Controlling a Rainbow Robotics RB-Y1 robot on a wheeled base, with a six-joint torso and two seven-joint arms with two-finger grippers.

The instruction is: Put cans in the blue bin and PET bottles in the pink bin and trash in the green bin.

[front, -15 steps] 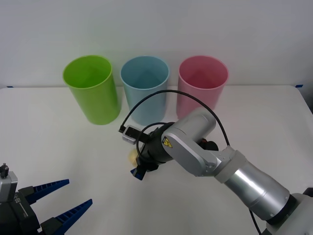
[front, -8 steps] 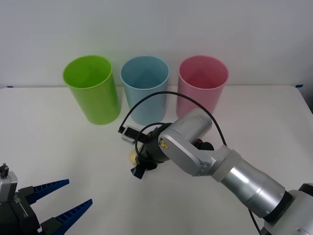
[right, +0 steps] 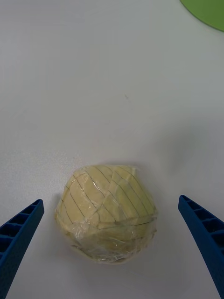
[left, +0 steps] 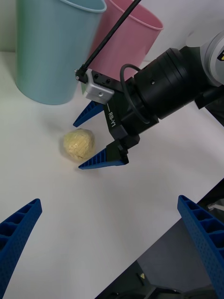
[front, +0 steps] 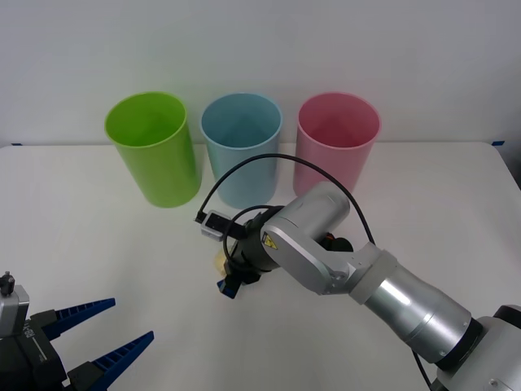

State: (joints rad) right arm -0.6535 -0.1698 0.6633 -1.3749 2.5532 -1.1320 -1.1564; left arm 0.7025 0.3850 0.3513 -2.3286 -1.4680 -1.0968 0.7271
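Observation:
The trash (right: 108, 212), a pale-yellow wrinkled ball, lies on the white table in front of the blue bin (front: 242, 147). My right gripper (front: 229, 275) is open and lowered around it, one blue finger on each side (left: 77, 146), neither touching (right: 111, 201). The green bin (front: 153, 147), the blue bin and the pink bin (front: 337, 138) stand upright in a row at the back. My left gripper (front: 132, 319) hangs open at the near left corner, holding nothing. Cans and PET bottles are out of view.
The white table (front: 73, 220) runs wide to the left and right of the ball. A black cable (front: 244, 167) loops above the right wrist, close to the blue bin's front. The table's near edge (left: 154, 243) lies just past the right arm.
The right arm has edged slightly left and down over the ball. The left arm and the bins are as before.

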